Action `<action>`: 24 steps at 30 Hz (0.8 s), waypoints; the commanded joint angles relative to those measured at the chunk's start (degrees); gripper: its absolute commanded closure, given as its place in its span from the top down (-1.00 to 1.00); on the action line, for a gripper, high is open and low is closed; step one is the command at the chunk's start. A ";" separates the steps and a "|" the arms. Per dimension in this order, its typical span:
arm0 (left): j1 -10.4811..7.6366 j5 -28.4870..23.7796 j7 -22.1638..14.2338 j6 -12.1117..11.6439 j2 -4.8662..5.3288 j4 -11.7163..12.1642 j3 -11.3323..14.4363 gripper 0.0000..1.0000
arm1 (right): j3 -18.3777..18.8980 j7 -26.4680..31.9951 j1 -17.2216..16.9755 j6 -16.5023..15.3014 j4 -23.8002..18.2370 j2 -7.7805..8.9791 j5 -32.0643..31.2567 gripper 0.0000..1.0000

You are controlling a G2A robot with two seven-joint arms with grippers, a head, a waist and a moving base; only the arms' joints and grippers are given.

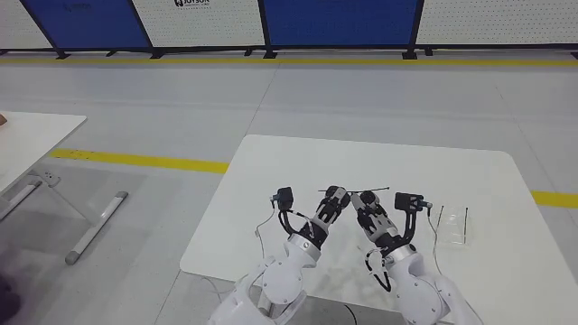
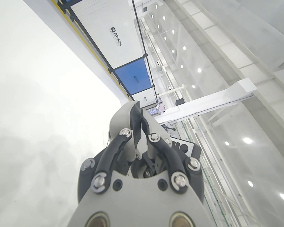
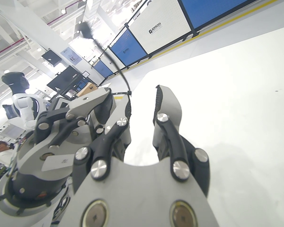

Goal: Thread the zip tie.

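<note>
Your left gripper (image 2: 139, 112) has its fingers pressed together. In the right wrist view you see it pinch the black zip tie (image 3: 116, 66) near the head, and the strap rises free, away from the white table (image 1: 298, 162). Your right gripper (image 3: 144, 103) has its fingers apart and holds nothing; one finger is just beside the tie's head. Both grippers hang close together above the table's near half. A clear box (image 1: 452, 227) stands to the right of the right arm.
</note>
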 commanded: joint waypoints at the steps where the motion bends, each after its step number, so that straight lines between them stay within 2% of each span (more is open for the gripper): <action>1: -0.01 0.19 0.05 0.09 -0.02 -0.02 0.14 -1.00 | 0.02 0.11 0.03 -0.12 0.02 0.03 0.05 -0.52; 13: -0.06 1.16 -0.18 0.65 -0.11 0.30 0.76 -1.00 | 0.03 0.64 -0.03 -1.02 -0.24 0.22 0.27 -0.56; 17: -0.09 1.39 -0.16 0.80 -0.13 0.38 0.80 -1.00 | 0.16 0.63 -0.17 -1.17 -0.30 0.30 0.40 -0.76; 23: -0.14 1.73 -0.19 0.95 -0.14 0.60 0.77 -1.00 | 0.26 0.80 -0.26 -1.31 -0.41 0.40 0.59 -0.92; 24: -0.13 1.74 -0.19 0.96 -0.14 0.61 0.76 -1.00 | 0.25 0.82 -0.25 -1.32 -0.41 0.41 0.58 -1.00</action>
